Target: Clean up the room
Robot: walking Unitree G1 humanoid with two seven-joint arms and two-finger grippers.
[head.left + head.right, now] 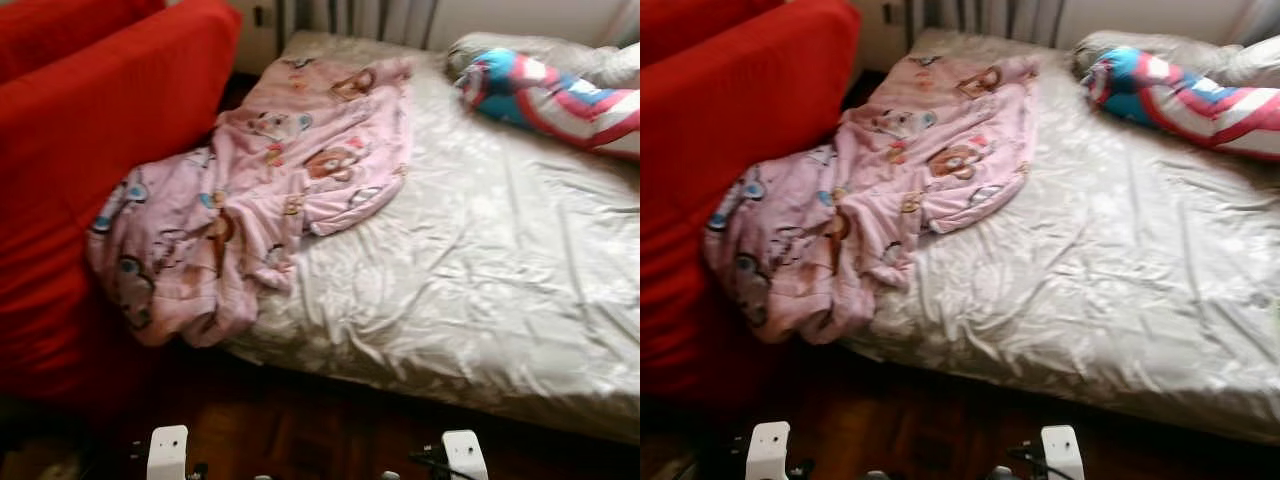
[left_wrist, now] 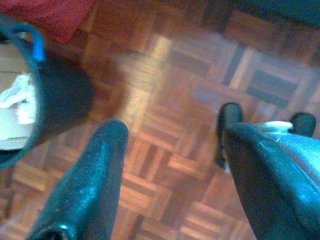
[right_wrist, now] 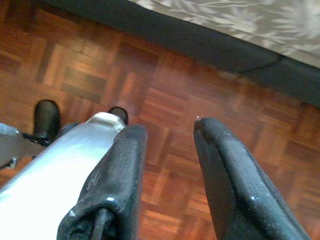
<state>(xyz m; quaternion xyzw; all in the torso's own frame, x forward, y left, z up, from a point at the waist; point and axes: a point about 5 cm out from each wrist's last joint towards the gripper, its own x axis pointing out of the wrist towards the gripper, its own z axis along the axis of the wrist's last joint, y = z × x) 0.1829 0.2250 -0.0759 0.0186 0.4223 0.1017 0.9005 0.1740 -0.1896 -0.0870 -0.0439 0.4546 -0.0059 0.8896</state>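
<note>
A crumpled pink blanket [image 1: 260, 190] with bear prints lies on the left side of the bed [image 1: 480, 260] and spills over its near corner against a red sofa [image 1: 90, 130]. The bed has a shiny beige sheet. At the bed's far right lies a pillow [image 1: 560, 95] striped blue, red and white. My left gripper [image 2: 172, 135] hangs open over the parquet floor with nothing between its fingers. My right gripper [image 3: 170, 129] is open too, high over the parquet near the bed's dark base [image 3: 210, 45].
A dark bucket [image 2: 55, 100] with a blue handle and something white inside stands on the floor beside the left gripper. The red sofa closes off the bed's left side. A strip of parquet [image 1: 330, 430] runs between me and the bed. Curtains [image 1: 350, 20] hang behind.
</note>
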